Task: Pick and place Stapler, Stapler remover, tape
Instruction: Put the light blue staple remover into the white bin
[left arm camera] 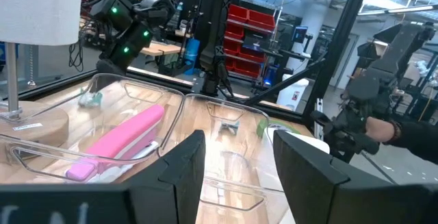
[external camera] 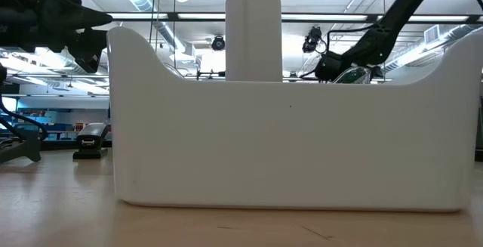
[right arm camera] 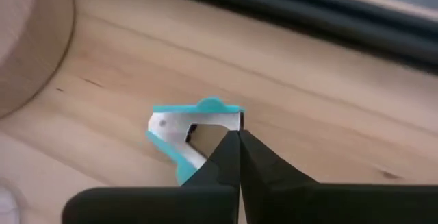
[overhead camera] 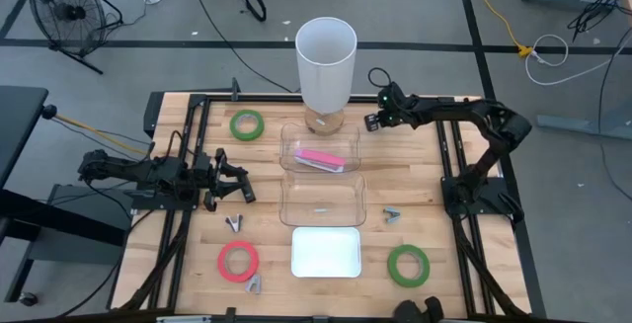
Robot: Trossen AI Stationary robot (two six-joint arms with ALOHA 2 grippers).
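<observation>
I count three tape rolls on the desk (overhead camera: 178, 116): green tape roll (overhead camera: 247, 123), second green tape roll (overhead camera: 408, 265), red tape roll (overhead camera: 238, 260). One pink stapler (overhead camera: 322, 160). Two clear bins: far clear bin (overhead camera: 292, 135), near clear bin (overhead camera: 292, 204). One white tray (overhead camera: 326, 252). One lamp (overhead camera: 326, 61). Small staple removers: I log four, at staple remover (overhead camera: 233, 223), second remover (overhead camera: 254, 283), third remover (overhead camera: 392, 214), teal remover (right arm camera: 195, 133). Two arms.

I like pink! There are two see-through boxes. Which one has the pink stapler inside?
The clear box nearer the tall white lamp holds the pink stapler. The other clear box, beside the white tray, holds only a small grey thing.
</observation>
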